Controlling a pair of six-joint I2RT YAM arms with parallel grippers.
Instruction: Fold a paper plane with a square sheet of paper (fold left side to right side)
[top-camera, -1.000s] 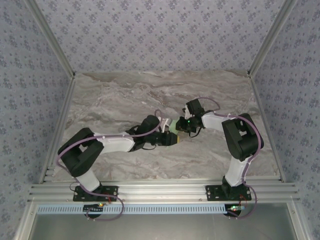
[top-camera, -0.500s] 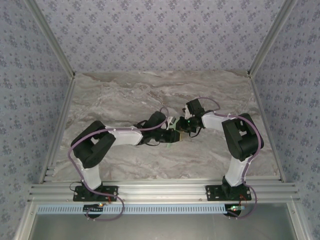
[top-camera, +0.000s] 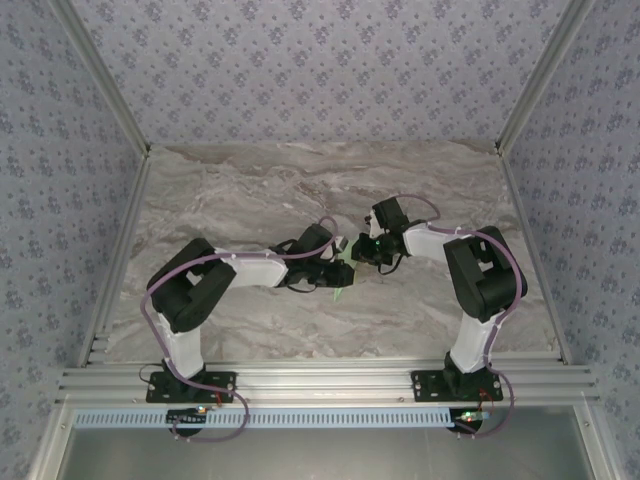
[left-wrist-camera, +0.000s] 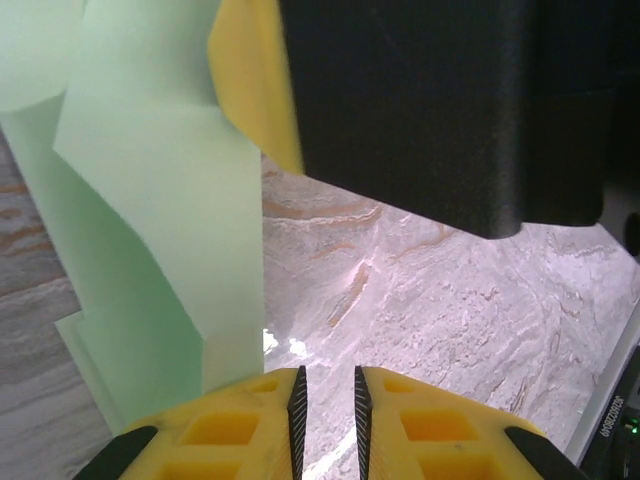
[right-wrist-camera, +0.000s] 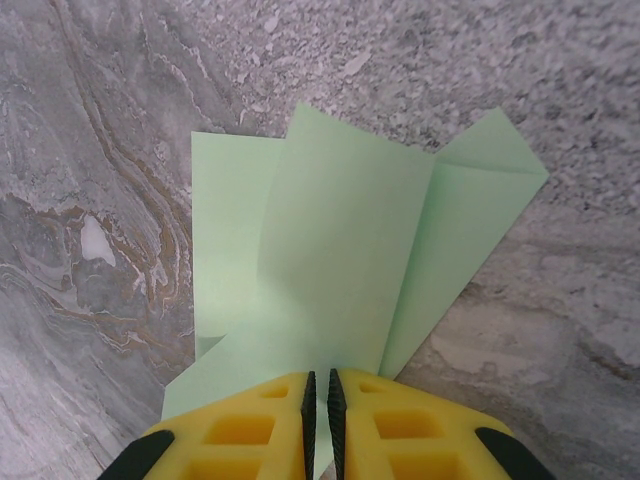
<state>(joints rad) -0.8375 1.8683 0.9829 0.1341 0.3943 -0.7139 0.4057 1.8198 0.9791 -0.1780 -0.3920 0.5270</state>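
Mid-fold: the right tool (right-wrist-camera: 320, 400) holds down the green paper (right-wrist-camera: 340, 260) ahead; the left tool (left-wrist-camera: 328, 400), nearly pressed together and empty, must press the crease next.

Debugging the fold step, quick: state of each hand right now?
Left hand: nearly shut, a narrow gap, nothing between the fingers.
Right hand: nearly shut, pressing down on the folded pale green paper sheet.

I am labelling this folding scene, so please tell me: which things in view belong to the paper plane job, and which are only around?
Belong to the job:
- green paper, partly folded
- right gripper, holding down the paper
- left gripper, beside the paper

Only around:
- marble table
- patterned walls
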